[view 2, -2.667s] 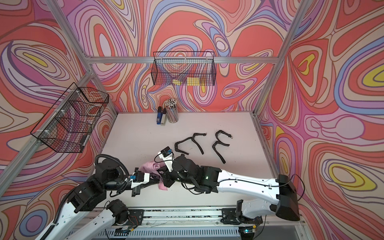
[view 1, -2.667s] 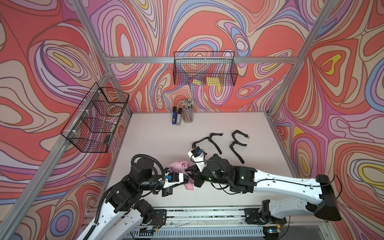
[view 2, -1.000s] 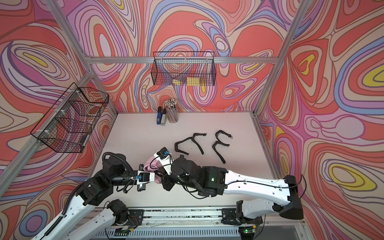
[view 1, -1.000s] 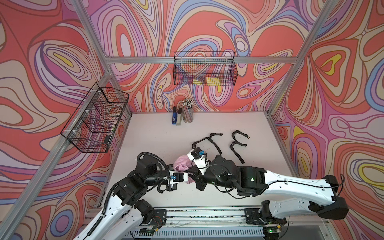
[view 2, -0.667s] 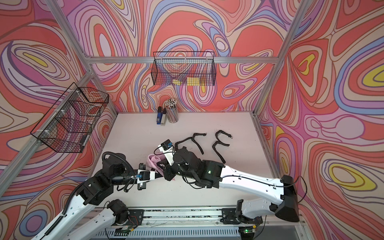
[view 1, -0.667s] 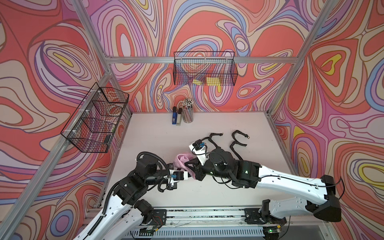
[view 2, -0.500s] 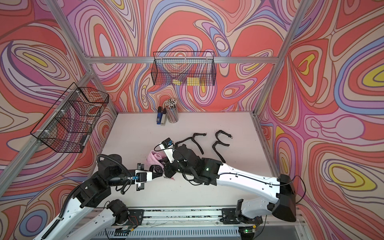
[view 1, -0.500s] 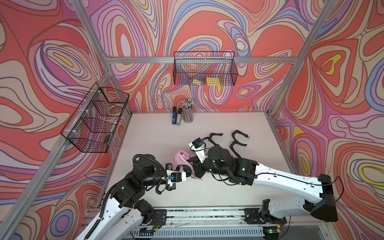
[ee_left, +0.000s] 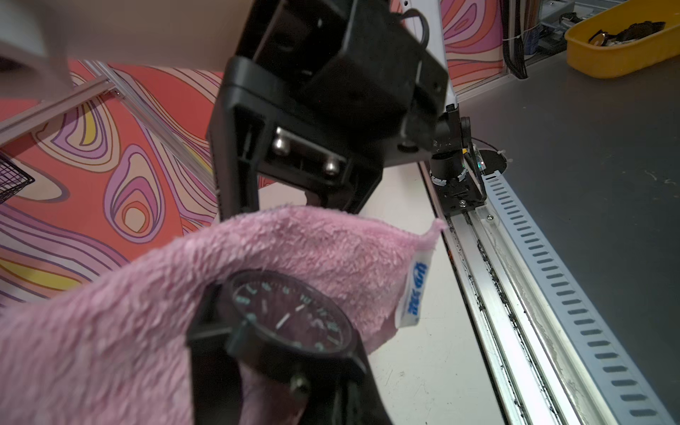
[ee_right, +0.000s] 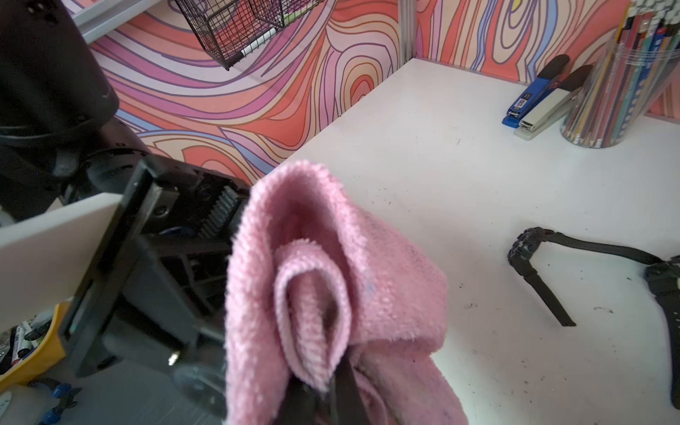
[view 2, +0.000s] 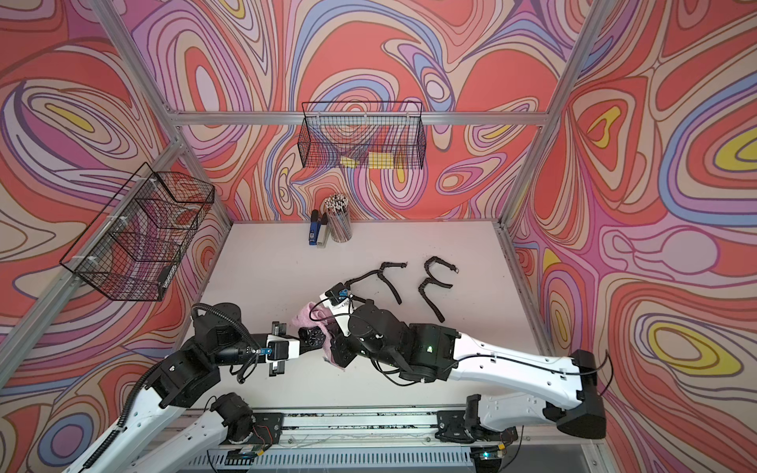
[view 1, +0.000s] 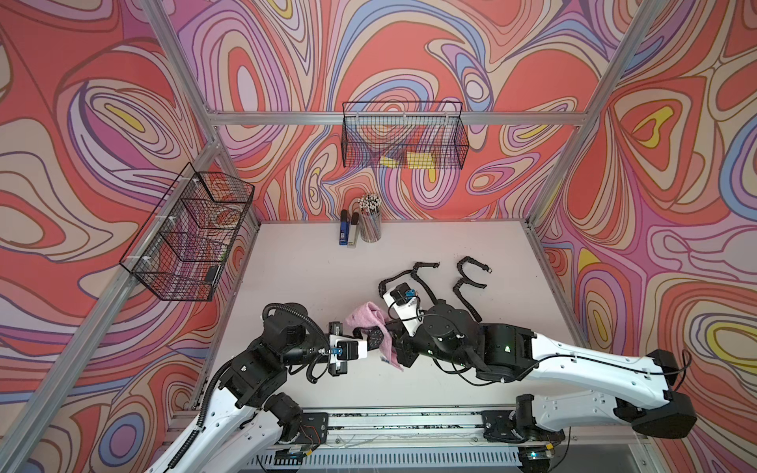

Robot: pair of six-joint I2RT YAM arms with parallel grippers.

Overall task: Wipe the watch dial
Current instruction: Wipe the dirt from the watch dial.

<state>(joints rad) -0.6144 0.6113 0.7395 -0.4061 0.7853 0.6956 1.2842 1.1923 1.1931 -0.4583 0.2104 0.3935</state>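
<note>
The left tool (view 1: 368, 343) is clenched on the round black watch (ee_left: 290, 317), holding it over the pale worktop (view 1: 307, 282) with its glossy dark dial uncovered. The right tool (ee_right: 323, 399) pinches a fluffy, folded pink cloth (ee_right: 333, 254), which drapes behind the watch.

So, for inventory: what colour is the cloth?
The cloth is pink, clearest in the right wrist view.

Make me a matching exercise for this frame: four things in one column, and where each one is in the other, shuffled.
Things:
1. dark-dial watch
2. pink cloth
3. blue stapler
4. yellow pads

Places:
A. in the wire basket on the back wall
B. gripped by the right hand
C. on the table beside the pencil cup
D. gripped by the left hand

Pairs: 1-D, 2-B, 3-C, 4-A
</note>
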